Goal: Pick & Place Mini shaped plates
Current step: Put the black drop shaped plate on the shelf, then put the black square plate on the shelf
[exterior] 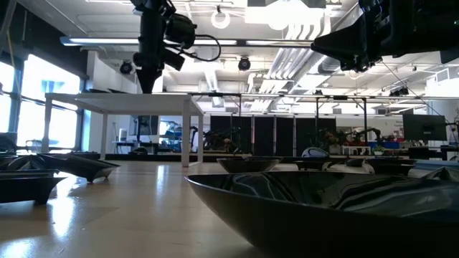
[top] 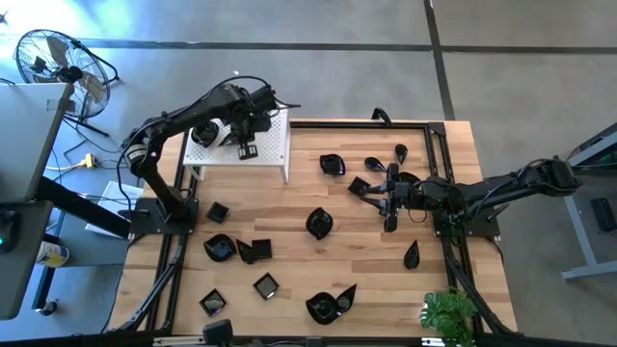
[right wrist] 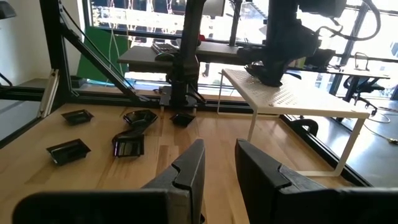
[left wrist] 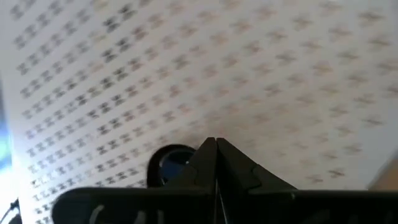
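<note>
Several small glossy black dishes lie scattered on the wooden table, for instance a leaf shape, a square one and a teardrop. One more dish sits on the white perforated stand at the far left. My left gripper is shut and empty, pointing down just above the stand's top; a dark round dish shows partly behind its fingers. My right gripper is open and empty, held above the table's right half, pointing toward the left edge.
A black frame runs along the table's far and side edges. A green plant stands at the near right corner. A large dish lies close to the low camera. Bare wood shows in the table's middle.
</note>
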